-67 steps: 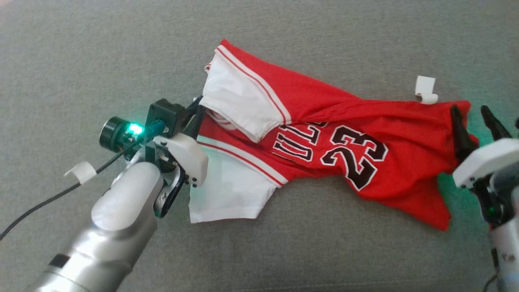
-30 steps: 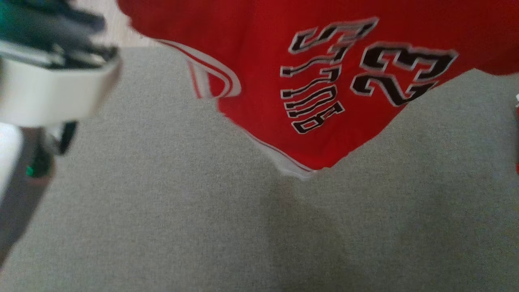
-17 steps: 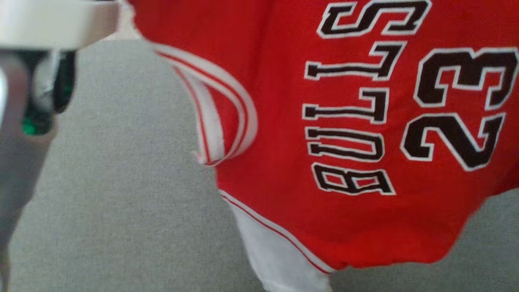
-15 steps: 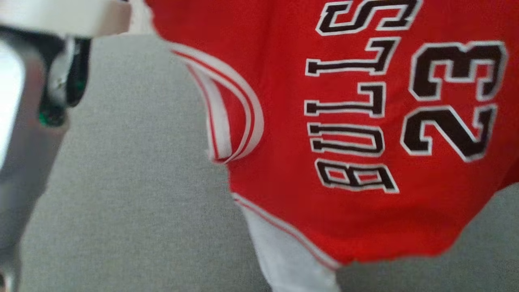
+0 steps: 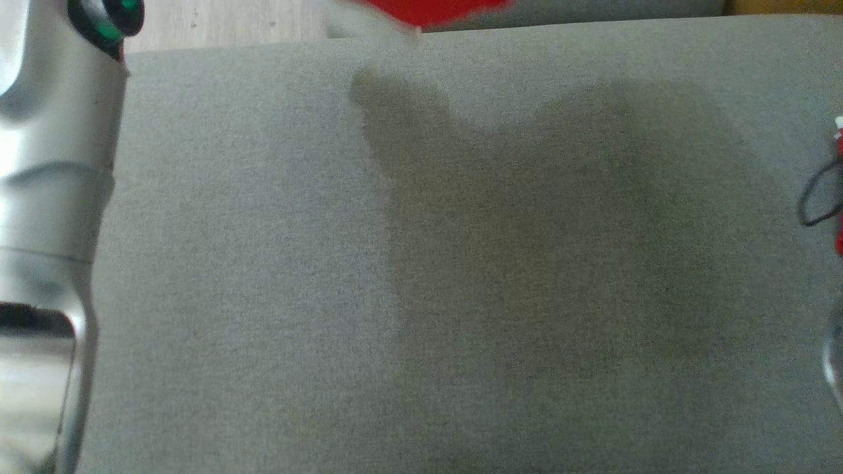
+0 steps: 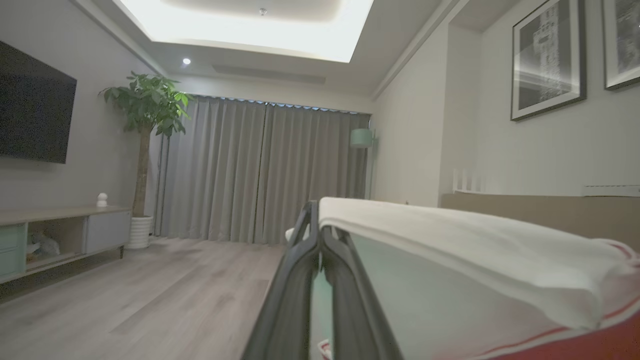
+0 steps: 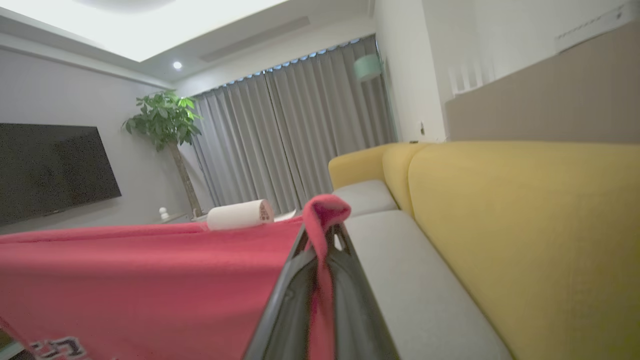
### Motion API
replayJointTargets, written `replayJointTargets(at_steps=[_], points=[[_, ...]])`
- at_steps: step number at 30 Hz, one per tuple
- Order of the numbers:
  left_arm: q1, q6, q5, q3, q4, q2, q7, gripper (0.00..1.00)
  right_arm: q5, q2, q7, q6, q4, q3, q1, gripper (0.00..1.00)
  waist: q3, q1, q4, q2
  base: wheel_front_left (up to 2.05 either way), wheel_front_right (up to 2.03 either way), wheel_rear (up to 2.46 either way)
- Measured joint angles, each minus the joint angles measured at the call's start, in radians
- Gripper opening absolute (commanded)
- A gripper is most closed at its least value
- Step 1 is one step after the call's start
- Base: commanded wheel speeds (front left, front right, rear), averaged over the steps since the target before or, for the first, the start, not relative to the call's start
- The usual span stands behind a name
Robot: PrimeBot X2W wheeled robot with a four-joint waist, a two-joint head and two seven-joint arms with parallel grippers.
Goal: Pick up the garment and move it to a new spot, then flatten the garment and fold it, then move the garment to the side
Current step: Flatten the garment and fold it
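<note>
The garment is a red jersey with white sleeves, held up in the air between both arms. Just its lowest red tip (image 5: 428, 9) hangs at the top edge of the head view, above the grey seat cushion (image 5: 230, 276). My left gripper (image 6: 318, 235) is shut on a white sleeve (image 6: 475, 250) of the garment. My right gripper (image 7: 322, 237) is shut on a red edge, and the garment's red cloth (image 7: 150, 270) stretches away to the left. My left forearm (image 5: 53, 197) rises along the left edge of the head view.
The garment's shadow (image 5: 527, 230) falls across the cushion. A yellow sofa back (image 7: 525, 225) runs along the seat. Wooden floor (image 6: 150, 300), a low TV cabinet (image 6: 60, 235) and a potted plant (image 6: 145, 120) lie beyond. A dark cable (image 5: 816, 197) loops at the right edge.
The garment, which lay on the cushion and then filled the upper head view, has risen until just its tip shows at the top. The head view itself has also shifted.
</note>
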State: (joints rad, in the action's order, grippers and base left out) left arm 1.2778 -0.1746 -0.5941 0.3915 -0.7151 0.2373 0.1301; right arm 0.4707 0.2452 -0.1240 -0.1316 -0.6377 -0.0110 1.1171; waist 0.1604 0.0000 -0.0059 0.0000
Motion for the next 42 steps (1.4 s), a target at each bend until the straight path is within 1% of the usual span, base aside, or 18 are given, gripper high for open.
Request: replayJointTargets(at_steps=[1, 2, 4, 7, 9, 11, 13, 16, 18, 20, 22, 26, 30, 33, 36, 39, 40, 42], points=[[0.003, 0.001, -0.012, -0.002, -0.053, -0.011, -0.007, 0.00, 0.000, -0.014, 0.018, 0.000, -0.054, -0.021, 0.007, 0.00, 0.002, 0.0000, 0.002, 0.0000, 0.00, 0.00, 0.00], [0.003, 0.001, -0.012, -0.002, -0.053, -0.011, -0.007, 0.00, 0.000, -0.014, 0.018, 0.000, -0.054, -0.021, 0.007, 0.00, 0.002, 0.0000, 0.002, 0.0000, 0.00, 0.00, 0.00], [-0.013, 0.009, -0.031, -0.003, -0.159, -0.040, -0.017, 0.00, 0.002, -0.040, 0.040, 0.000, -0.167, -0.062, 0.005, 0.00, 0.008, -0.0001, 0.005, 0.0000, 0.00, 0.00, 0.00], [-0.089, 0.012, -0.070, -0.009, -0.302, -0.096, -0.020, 0.00, 0.014, -0.085, 0.063, 0.000, -0.327, -0.116, -0.012, 0.00, 0.025, 0.0002, 0.008, 0.0000, 0.00, 0.00, 0.00], [-0.156, 0.018, -0.099, -0.021, -0.382, -0.135, -0.020, 0.00, 0.032, -0.109, 0.067, 0.000, -0.405, -0.154, -0.037, 0.00, 0.041, 0.0000, 0.008, 0.0000, 0.00, 0.00, 0.00], [-0.209, 0.031, -0.110, -0.023, -0.448, -0.156, -0.014, 0.00, 0.056, -0.124, 0.073, 0.000, -0.456, -0.186, -0.067, 0.00, 0.061, 0.0002, 0.007, 0.0000, 0.00, 0.00, 0.00], [-0.236, 0.061, -0.109, -0.015, -0.487, -0.163, 0.003, 0.00, 0.076, -0.133, 0.072, 0.000, -0.484, -0.227, -0.098, 0.00, 0.085, 0.0001, 0.004, 0.0000, 0.00, 0.00, 0.00], [-0.232, 0.103, -0.097, 0.006, -0.496, -0.177, 0.069, 0.00, 0.128, -0.136, 0.082, 0.000, -0.479, -0.278, -0.139, 0.00, 0.125, 0.0002, 0.003, 0.0000, 0.00, 0.00, 0.00], [-0.235, 0.126, -0.086, 0.014, -0.495, -0.188, 0.100, 0.00, 0.185, -0.131, 0.106, 0.000, -0.451, -0.300, -0.177, 0.00, 0.140, 0.0004, 0.005, -0.0001, 0.00, 0.00, 0.00], [-0.256, 0.145, -0.073, 0.022, -0.466, -0.193, 0.116, 0.00, 0.251, -0.124, 0.128, 0.000, -0.393, -0.324, -0.236, 0.00, 0.137, 0.0003, 0.006, -0.0001, 0.00, 0.00, 0.00], [-0.293, 0.146, -0.061, 0.001, -0.384, -0.183, 0.119, 0.00, 0.311, -0.098, 0.157, 0.000, -0.319, -0.349, -0.298, 0.00, 0.129, -0.0001, 0.005, 0.0000, 0.00, 0.00, 0.00], [-0.427, 0.129, -0.004, -0.044, -0.162, -0.143, 0.122, 0.00, 0.389, -0.007, 0.201, 0.000, -0.175, -0.403, -0.423, 0.00, 0.103, 0.0000, 0.003, 0.0000, 0.00, 0.00, 0.00], [-0.646, 0.084, 0.037, -0.052, 0.074, -0.100, 0.122, 0.00, 0.421, 0.083, 0.222, 0.000, -0.002, -0.432, -0.574, 0.00, 0.065, 0.0000, 0.005, 0.0000, 0.00, 0.00, 0.00], [-0.840, 0.018, 0.053, -0.051, 0.320, -0.035, 0.092, 0.00, 0.427, 0.138, 0.209, 0.000, 0.124, -0.413, -0.716, 0.00, 0.032, -0.0001, 0.004, 0.0000, 0.00, 0.00, 0.00], [-1.041, -0.082, 0.074, -0.057, 0.636, 0.051, -0.011, 0.00, 0.402, 0.177, 0.136, 0.000, 0.241, -0.347, -0.865, 0.00, 0.004, -0.0001, -0.003, 0.0000, 0.00, 0.00, 0.00], [-1.218, -0.169, 0.095, -0.057, 0.928, 0.110, -0.133, 0.00, 0.346, 0.177, 0.041, 0.000, 0.360, -0.225, -1.007, 0.00, -0.013, -0.0002, -0.014, 0.0000, 0.00, 0.00, 0.00], [-1.262, -0.190, 0.101, -0.055, 1.003, 0.126, -0.172, 0.00, 0.319, 0.170, 0.002, 0.000, 0.400, -0.181, -1.050, 0.00, -0.016, -0.0002, -0.018, 0.0000, 0.00, 0.00, 0.00], [-1.325, -0.217, 0.103, -0.052, 1.123, 0.156, -0.233, 0.00, 0.266, 0.137, -0.084, 0.000, 0.488, -0.084, -1.132, 0.00, -0.016, -0.0002, -0.023, 0.0000, 0.00, 0.00, 0.00]])
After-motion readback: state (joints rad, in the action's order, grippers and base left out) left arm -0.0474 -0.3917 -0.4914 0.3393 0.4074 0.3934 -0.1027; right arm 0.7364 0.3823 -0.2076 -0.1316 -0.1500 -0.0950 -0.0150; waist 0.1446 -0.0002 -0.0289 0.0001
